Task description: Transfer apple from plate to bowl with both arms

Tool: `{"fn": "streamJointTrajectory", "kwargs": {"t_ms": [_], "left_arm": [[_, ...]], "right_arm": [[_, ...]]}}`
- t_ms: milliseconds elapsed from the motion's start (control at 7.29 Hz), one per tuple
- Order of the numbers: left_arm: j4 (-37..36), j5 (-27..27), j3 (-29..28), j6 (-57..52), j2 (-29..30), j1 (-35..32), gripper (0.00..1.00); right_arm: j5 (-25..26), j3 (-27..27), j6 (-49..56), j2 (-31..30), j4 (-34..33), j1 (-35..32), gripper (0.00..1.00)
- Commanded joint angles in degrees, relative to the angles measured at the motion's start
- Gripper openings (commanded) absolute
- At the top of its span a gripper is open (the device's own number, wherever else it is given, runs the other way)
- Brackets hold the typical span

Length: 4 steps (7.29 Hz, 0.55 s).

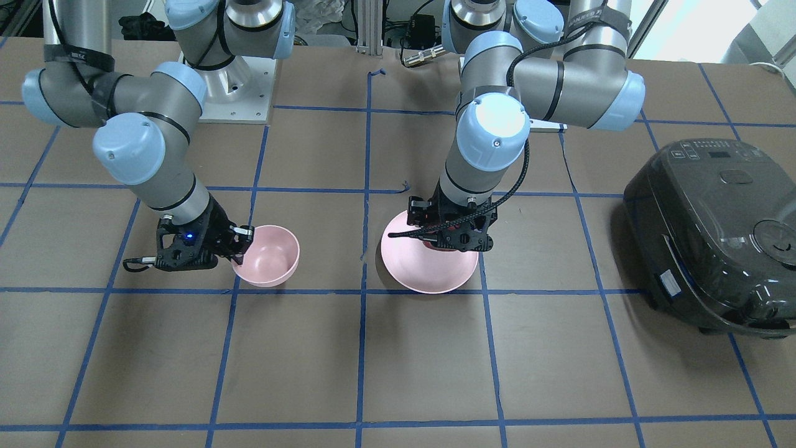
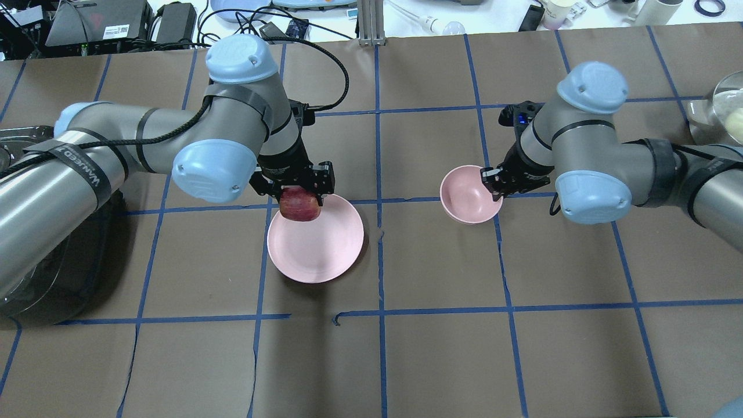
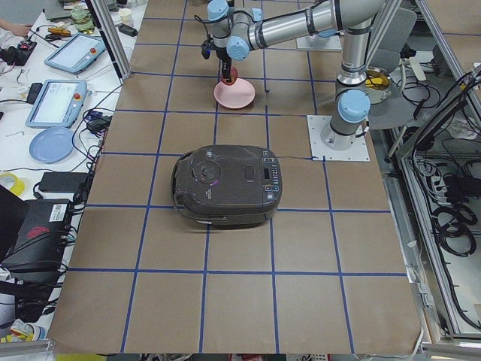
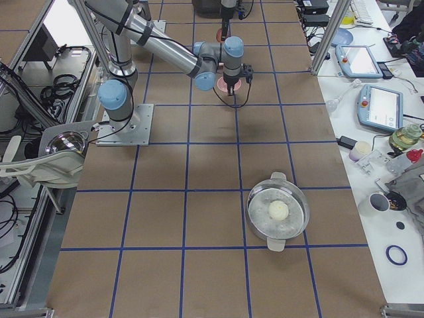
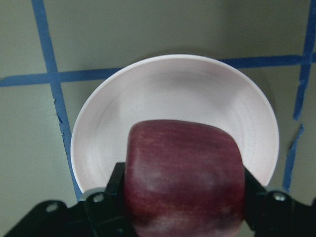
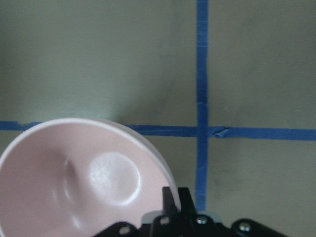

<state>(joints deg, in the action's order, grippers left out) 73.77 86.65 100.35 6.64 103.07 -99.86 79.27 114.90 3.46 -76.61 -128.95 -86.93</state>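
My left gripper (image 2: 300,196) is shut on the dark red apple (image 2: 299,206) and holds it lifted over the back edge of the wide pink plate (image 2: 319,247). In the left wrist view the apple (image 5: 185,177) fills the space between the jaws, with the plate (image 5: 173,94) below it. In the front view the gripper hides most of the apple over the plate (image 1: 429,274). My right gripper (image 2: 491,183) is shut on the rim of the small deep pink bowl (image 2: 464,203), which is held just over the table. The bowl (image 6: 59,187) is empty.
A black rice cooker (image 1: 715,236) stands on the table on my left side. A glass-lidded pot (image 4: 278,212) sits far to my right. Blue tape lines (image 2: 380,255) grid the brown table between the plate and the bowl.
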Motion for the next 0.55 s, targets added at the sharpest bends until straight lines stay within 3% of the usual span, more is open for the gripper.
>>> {"fn": "streamJointTrajectory", "kwargs": {"t_ms": [0, 137, 275, 412], "left_arm": [[5.7, -0.1, -1.1, -2.6, -2.9, 2.2, 0.0], [7.0, -0.2, -1.0, -3.0, -3.6, 3.3, 0.0], [6.6, -0.6, -1.3, -2.6, -3.2, 3.4, 0.0], [6.0, -2.3, -1.5, -2.2, -2.7, 3.4, 0.0]], "right_arm": [[-1.2, 0.4, -1.8, 1.4, 0.5, -1.5, 0.0], [-1.0, 1.6, -1.3, 1.7, 0.6, -1.5, 0.32], [-1.0, 2.2, -0.9, 2.0, 0.5, -1.5, 0.82], [-1.0, 1.6, -1.1, 1.6, 0.2, -1.5, 1.0]]}}
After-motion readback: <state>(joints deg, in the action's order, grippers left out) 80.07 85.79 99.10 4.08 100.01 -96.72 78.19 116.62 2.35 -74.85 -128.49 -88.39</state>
